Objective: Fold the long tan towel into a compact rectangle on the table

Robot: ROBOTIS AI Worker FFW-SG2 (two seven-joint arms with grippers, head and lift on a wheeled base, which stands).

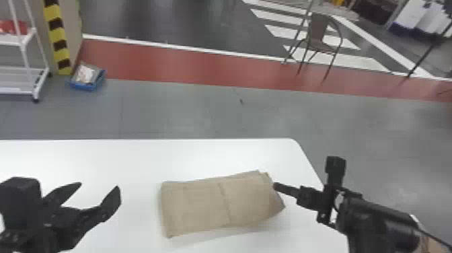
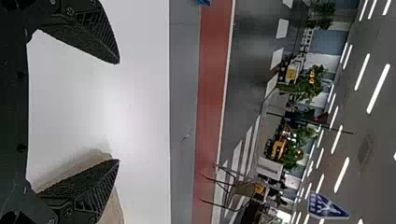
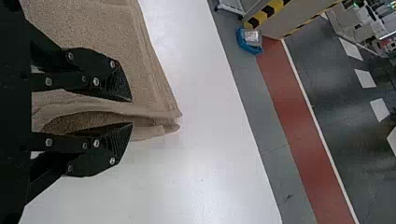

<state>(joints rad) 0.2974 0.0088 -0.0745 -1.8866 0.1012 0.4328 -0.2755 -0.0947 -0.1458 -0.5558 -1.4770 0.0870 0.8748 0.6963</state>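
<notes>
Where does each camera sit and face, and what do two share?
Head view: on the head, facing forward and down at towel and table; left claw and right claw show.
Left wrist view: on that wrist, looking across the table to ceiling lights; its open claw shows.
Right wrist view: on that wrist, looking past its claw at the towel's end and floor.
Head and left wrist views share the chair.

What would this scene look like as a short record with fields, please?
towel: folded into a rough rectangle, layers uneven at its right end
table: white, beneath the towel
left gripper: open and empty, left of the towel
right gripper: fingers parted at the towel's right end; contact unclear
floor beyond: chair and blue bin
</notes>
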